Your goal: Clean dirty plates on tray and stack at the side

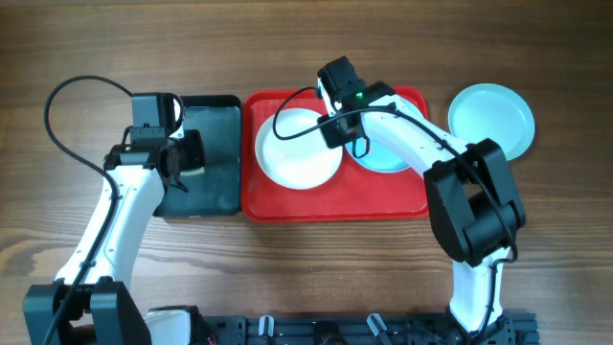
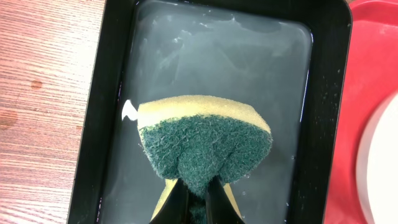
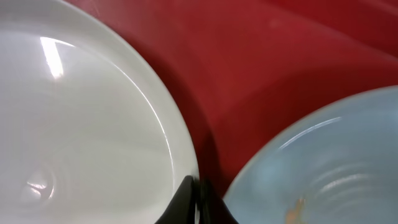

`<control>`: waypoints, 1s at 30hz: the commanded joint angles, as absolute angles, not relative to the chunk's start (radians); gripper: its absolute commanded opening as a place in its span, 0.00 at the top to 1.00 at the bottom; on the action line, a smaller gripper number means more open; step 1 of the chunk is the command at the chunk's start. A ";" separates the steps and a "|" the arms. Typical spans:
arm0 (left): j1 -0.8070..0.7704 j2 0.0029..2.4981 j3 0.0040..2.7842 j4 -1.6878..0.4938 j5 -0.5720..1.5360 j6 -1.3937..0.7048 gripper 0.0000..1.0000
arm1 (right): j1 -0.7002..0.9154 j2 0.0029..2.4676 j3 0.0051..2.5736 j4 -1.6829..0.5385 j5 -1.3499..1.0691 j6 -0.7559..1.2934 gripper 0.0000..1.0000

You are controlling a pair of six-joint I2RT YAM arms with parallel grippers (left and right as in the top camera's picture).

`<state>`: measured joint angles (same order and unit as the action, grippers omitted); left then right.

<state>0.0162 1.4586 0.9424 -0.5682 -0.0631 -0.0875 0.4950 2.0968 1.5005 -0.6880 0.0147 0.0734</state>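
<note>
1. The wooden table (image 1: 287,278) carries everything; its grain runs left to right.
2. The red tray (image 1: 335,206) lies at the middle of the table, its left rim just beside the black basin (image 1: 215,182); two of the three plates sit inside it.
3. The basin stands left of the tray; the left wrist view shows shallow water (image 2: 217,74) over its floor.
4. The white plate (image 1: 297,153) fills the left half of the tray; its surface is glossy and looks clean in the right wrist view.
5. One aqua plate (image 1: 383,161) sits in the right half of the tray, close beside the white one without touching; the right arm (image 1: 421,144) crosses above it and hides much of it from overhead; an orange smear (image 3: 295,210) shows on its floor.
6. The other aqua plate (image 1: 491,120) lies on the bare table just right of the tray, alone.
7. The sponge (image 2: 205,146), green scouring face up over a yellow body, hangs above the basin's water.
8. The left gripper (image 2: 198,202) is clamped on the sponge's middle, bending it.
9. The right gripper (image 3: 198,196) is down in the tray between the two plates, fingers pressed together at the white plate's rim; whether they pinch that rim cannot be told.
</note>
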 commanded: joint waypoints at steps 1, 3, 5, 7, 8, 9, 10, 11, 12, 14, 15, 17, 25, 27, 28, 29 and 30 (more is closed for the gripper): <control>0.023 1.446 0.963 -0.564 -0.073 -0.082 0.96 | 0.492 2.081 1.501 -0.754 -0.017 0.052 0.96; 0.023 1.446 0.963 -0.564 -0.073 -0.082 0.96 | 0.493 2.081 1.501 -0.772 -0.027 0.051 0.96; 0.023 1.446 0.963 -0.564 -0.073 -0.082 0.96 | 0.493 2.077 1.505 -0.774 -0.025 0.017 0.96; 0.023 1.446 0.963 -0.564 -0.073 -0.082 0.96 | 0.492 2.060 1.506 -0.787 -0.024 0.001 0.90; 0.023 1.446 0.963 -0.564 -0.073 -0.082 0.96 | 0.492 2.039 1.507 -0.801 -0.024 0.001 0.75; 0.023 1.446 0.963 -0.564 -0.073 -0.082 0.96 | 0.492 2.031 1.507 -0.807 -0.024 0.004 0.72; 0.023 1.446 0.963 -0.564 -0.073 -0.082 0.96 | 0.492 2.015 1.507 -0.817 -0.025 0.004 0.68; 0.023 1.446 0.963 -0.564 -0.073 -0.082 0.96 | 0.492 2.000 1.507 -0.828 -0.027 0.009 0.64; 0.023 1.446 0.963 -0.564 -0.073 -0.082 0.96 | 0.492 1.980 1.507 -0.845 -0.041 0.020 0.62; 0.023 1.446 0.963 -0.564 -0.073 -0.082 0.96 | 0.490 1.942 1.507 -0.871 -0.118 0.030 0.60; 0.023 1.446 0.963 -0.564 -0.073 -0.082 0.96 | 0.490 1.929 1.506 -0.878 -0.166 0.030 0.52; 0.023 1.446 0.963 -0.564 -0.073 -0.082 0.96 | 0.490 1.924 1.506 -0.881 -0.250 0.029 0.09; 0.023 1.446 0.963 -0.564 -0.073 -0.082 0.96 | 0.495 1.925 1.480 -0.939 -0.261 0.314 0.68; 0.023 1.446 0.963 -0.564 -0.073 -0.082 0.96 | 0.502 1.925 1.480 -0.959 -0.186 0.388 0.68; 0.023 1.446 0.963 -0.564 -0.073 -0.082 0.96 | 0.505 1.925 1.479 -0.964 -0.132 0.424 0.68; 0.023 1.446 0.963 -0.564 -0.073 -0.082 0.96 | 0.508 1.925 1.475 -0.966 -0.072 0.455 0.68; 0.023 1.446 0.963 -0.564 -0.073 -0.082 0.96 | 0.508 1.925 1.467 -0.962 -0.046 0.471 0.69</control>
